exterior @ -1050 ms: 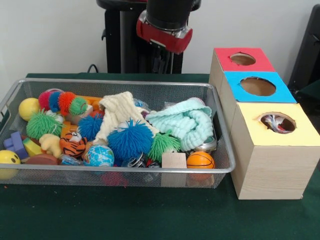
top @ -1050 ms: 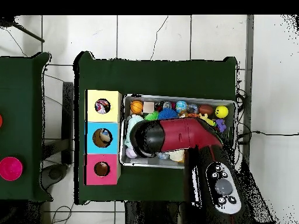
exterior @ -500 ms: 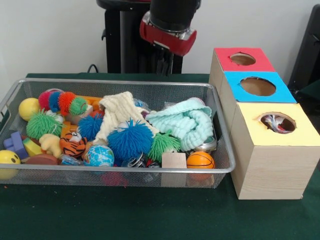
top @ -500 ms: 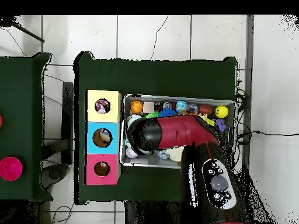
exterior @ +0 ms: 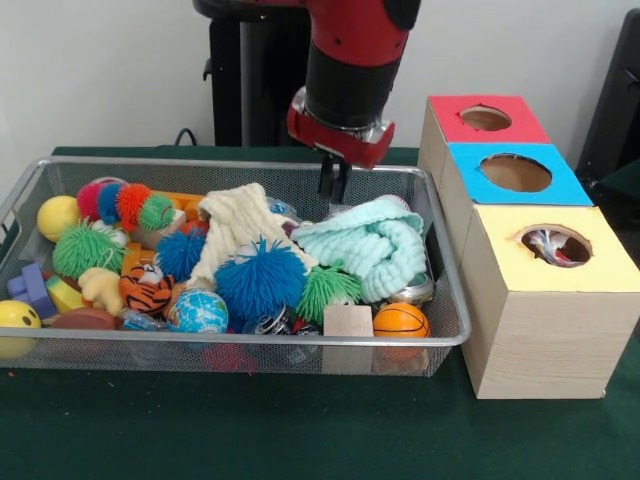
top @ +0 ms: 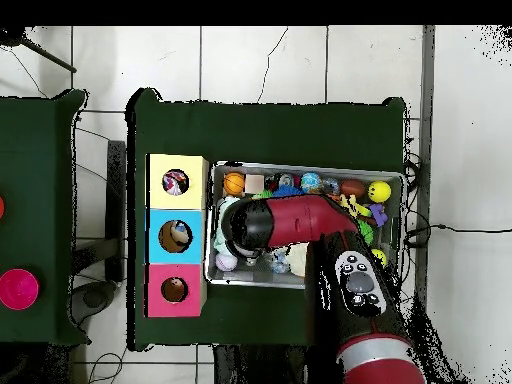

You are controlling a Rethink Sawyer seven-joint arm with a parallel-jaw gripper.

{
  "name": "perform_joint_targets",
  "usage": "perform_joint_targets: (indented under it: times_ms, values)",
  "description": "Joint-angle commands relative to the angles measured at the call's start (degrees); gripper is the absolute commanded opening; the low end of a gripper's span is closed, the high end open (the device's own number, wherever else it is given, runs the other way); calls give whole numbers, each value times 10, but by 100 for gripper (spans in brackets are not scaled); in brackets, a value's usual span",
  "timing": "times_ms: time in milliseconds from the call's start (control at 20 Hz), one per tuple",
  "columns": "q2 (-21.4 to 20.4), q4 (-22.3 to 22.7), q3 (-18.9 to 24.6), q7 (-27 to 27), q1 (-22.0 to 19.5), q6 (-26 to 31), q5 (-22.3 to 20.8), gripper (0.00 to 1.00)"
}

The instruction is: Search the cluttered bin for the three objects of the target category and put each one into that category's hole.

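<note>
Front view, claw (exterior: 333,189) above rumpled mint cloth (exterior: 368,245)

Tool (exterior: 334,187) just above mint cloth (exterior: 368,245) in mesh bin (exterior: 230,165).

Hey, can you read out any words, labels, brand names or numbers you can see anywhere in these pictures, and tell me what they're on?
None can be read.
The globe ball carries map patterns only, no legible lettering.
The yellow ball shows a face, not text.
The arm's button panel has markings too small to read.
The three-hole box carries no labels.
</note>
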Motion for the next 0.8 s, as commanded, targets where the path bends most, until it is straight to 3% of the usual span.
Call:
perform_joint_targets:
  times_ms: [50, 250, 300, 800]
  values:
    - [89, -44, -2, -1, -22, -79, -33, 0]
    - [104, -48, 4, -31, -44, -98, -33, 0]
    - [105, -47, 3, -34, -46, -99, -30, 100]
    - [90, -35, 2, -37, -47, -79, -25, 100]
